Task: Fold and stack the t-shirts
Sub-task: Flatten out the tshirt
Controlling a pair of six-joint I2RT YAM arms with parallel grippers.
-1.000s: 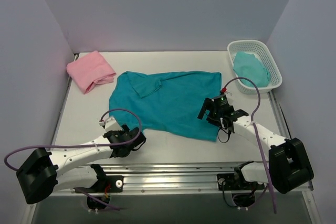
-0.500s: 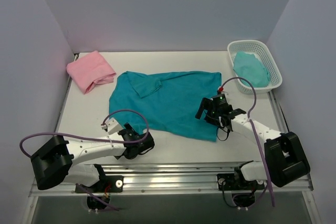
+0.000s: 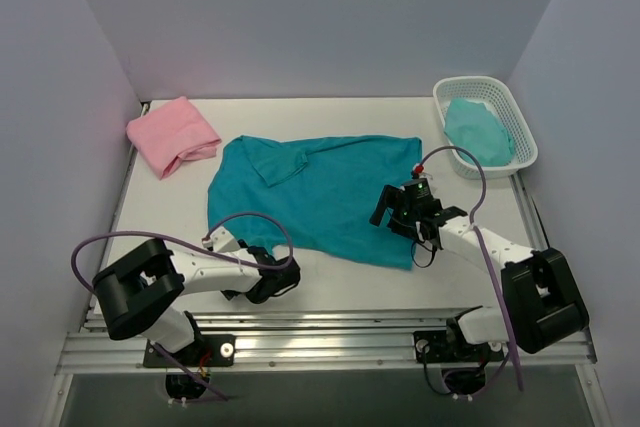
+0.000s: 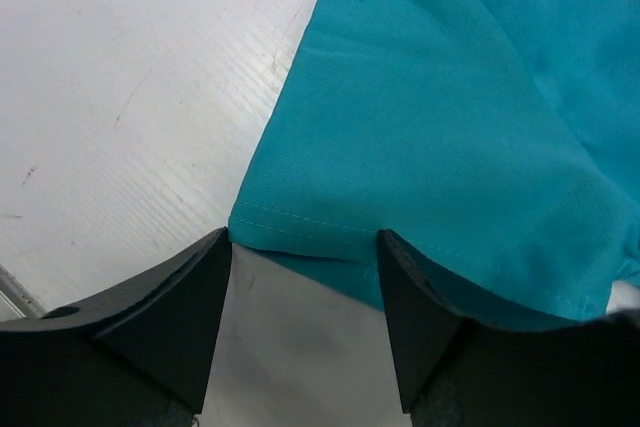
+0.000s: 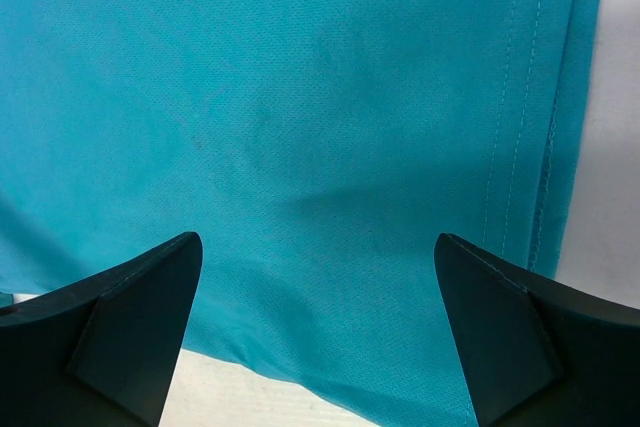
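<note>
The teal t-shirt (image 3: 315, 197) lies spread flat on the table (image 3: 330, 117), with bare surface open along its left and near edges. The pink t-shirt (image 3: 172, 135) sits folded at the far left corner, well apart. A white basket (image 3: 438, 99) stands far right. The left arm lies low along the near edge. Its gripper (image 4: 305, 317) is released, fingers straddling the shirt's stitched near-left hem corner. The right arm reaches forward, its gripper (image 5: 320, 327) spread wide over cloth beside the right hem.

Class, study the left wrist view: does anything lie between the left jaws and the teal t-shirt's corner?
Nothing visible does. The teal t-shirt corner lies at the left gripper, its jaws apart, only bare table beside it.
</note>
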